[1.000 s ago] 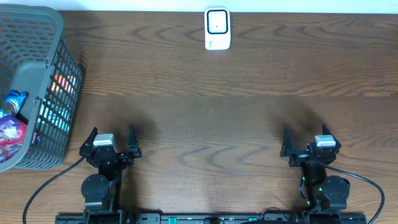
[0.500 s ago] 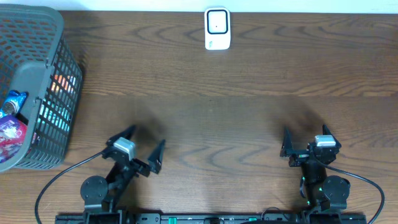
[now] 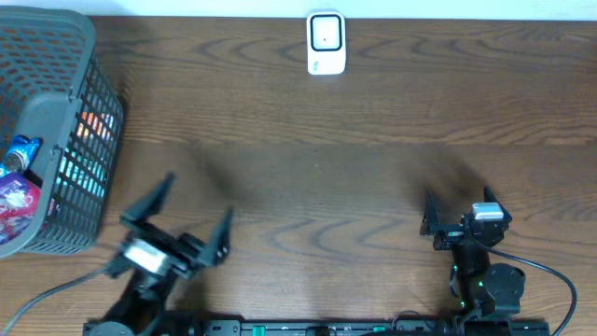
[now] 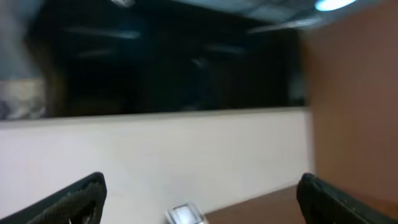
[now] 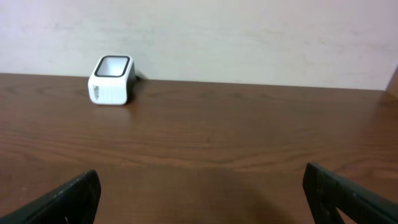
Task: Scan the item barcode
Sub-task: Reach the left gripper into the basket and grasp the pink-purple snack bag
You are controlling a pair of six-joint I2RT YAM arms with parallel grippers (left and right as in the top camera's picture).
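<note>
- The white barcode scanner (image 3: 326, 43) stands on the wooden desk (image 3: 326, 159) at its far edge, by the pale wall, with its dark-framed window facing up.
- A grey mesh basket (image 3: 89, 103) sits well to the left of the scanner, partly cut off by the overhead picture's edge.
- The goods to be scanned lie inside that basket, far from the scanner: a blue packet (image 3: 20, 152) rests beside a purple packet (image 3: 17, 201), and orange and light-blue packaging shows through the mesh wall. No barcode can be made out.
- The left tool (image 3: 201, 194) hangs over the desk, nearer the robot than the scanner and off to its left, between scanner and basket in sideways position. It is tilted and turned, its fingers (image 4: 74, 199) spread wide with nothing between them.
- The left wrist view is blurred and aimed high: wall and a dark band fill it, with the scanner (image 4: 183, 214) just showing at the bottom edge.
- The right tool (image 3: 457, 196) sits low over the desk, on the robot's side of the scanner and to its right, well apart from it. Its fingers (image 5: 62, 202) are spread wide and empty.
- In the right wrist view the scanner (image 5: 112, 79) stands far ahead, left of centre.
</note>
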